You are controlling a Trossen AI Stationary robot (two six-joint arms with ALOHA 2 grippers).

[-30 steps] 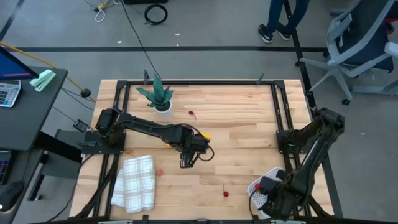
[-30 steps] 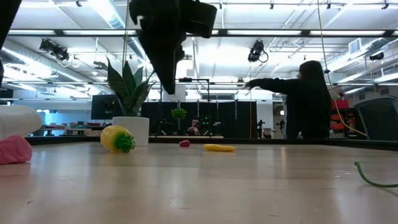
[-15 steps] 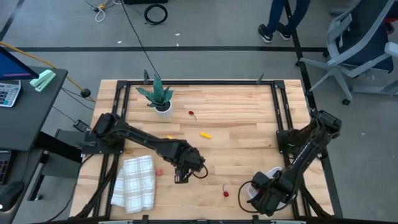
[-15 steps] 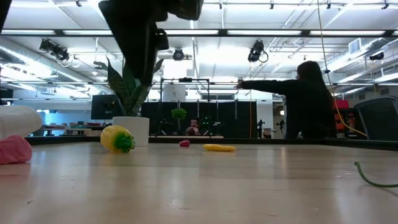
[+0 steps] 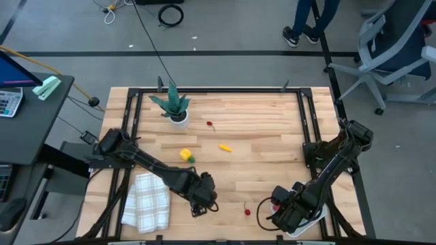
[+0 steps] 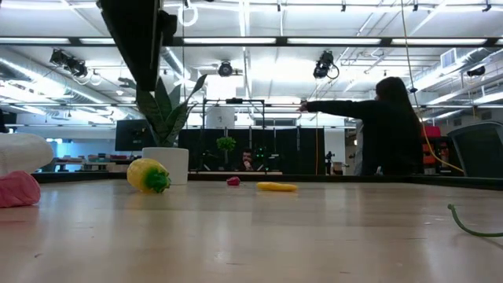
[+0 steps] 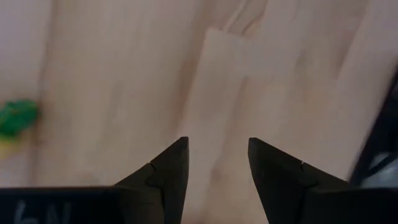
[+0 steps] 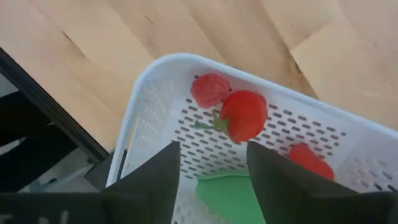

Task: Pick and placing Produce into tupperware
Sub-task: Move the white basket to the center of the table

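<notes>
Bare wood beneath left end effector [image 7: 214, 163]

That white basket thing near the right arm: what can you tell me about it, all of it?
The tupperware is a white plastic container with a rounded corner, a smooth rim and a floor and walls pierced with rows of small slots. It sits on the wooden table at its front right, mostly hidden under the right gripper in the high view. Inside lie a red tomato-like piece with a green stem, a dull pink-red piece touching it, another red piece and something flat and green.
</notes>
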